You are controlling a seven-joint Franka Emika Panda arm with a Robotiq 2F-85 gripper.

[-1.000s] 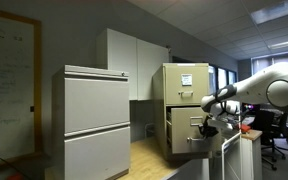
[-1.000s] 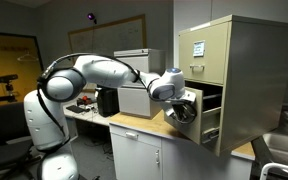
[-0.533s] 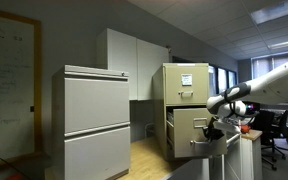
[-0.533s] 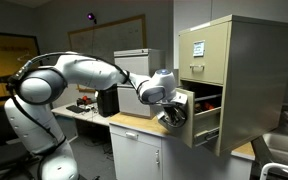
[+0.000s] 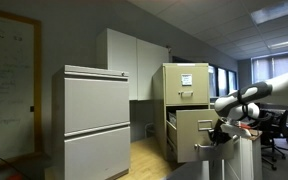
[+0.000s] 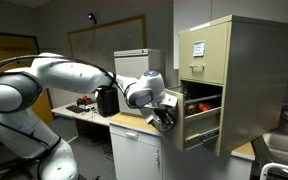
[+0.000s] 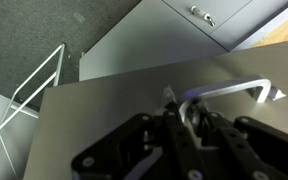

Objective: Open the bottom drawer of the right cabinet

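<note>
Progress looked only partly complete: your gripper (image 7: 184, 108) clamped the handle (image 7: 234, 91), and the bottom drawer (image 6: 200, 126) stood well out of the right cabinet (image 6: 246, 70).

Both exterior views face the right cabinet (image 5: 171, 95) (image 6: 254, 80); wrist view hugs the bottom drawer (image 7: 104, 110).

Nothing can be read with certainty. The whiteboard (image 5: 9, 70) carries faint handwriting, perhaps notes, too blurred to make out. The white paper (image 5: 187, 88) on the top drawer of the right cabinet (image 5: 172, 90) appears in both exterior views, too small to read.
</note>
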